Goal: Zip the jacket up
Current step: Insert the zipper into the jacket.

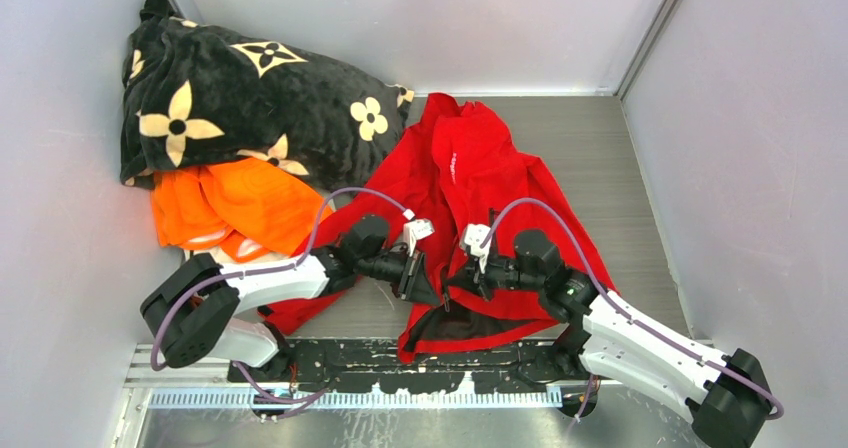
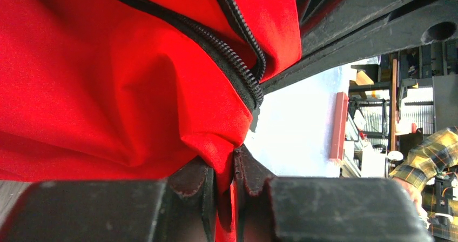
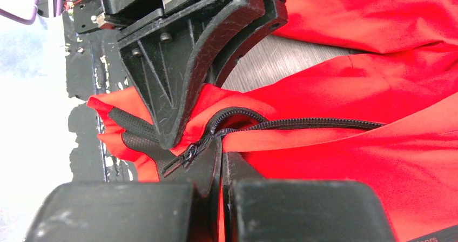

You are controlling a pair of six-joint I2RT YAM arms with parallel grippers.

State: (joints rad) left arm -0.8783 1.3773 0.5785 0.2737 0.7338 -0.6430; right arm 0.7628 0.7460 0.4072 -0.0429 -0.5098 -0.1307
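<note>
Because the jacket looks thin, limp and slippery, sprawled across the bench, it probably bunches unless gripped at the hem beside the zip, where the left claw and right claw each pinch red fabric.

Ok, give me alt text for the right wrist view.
The right gripper, at the bottom, pinches the red jacket just beside its black zipper. The left gripper reaches down from above, clamping the jacket's edge alongside; metal table shows behind.
</note>
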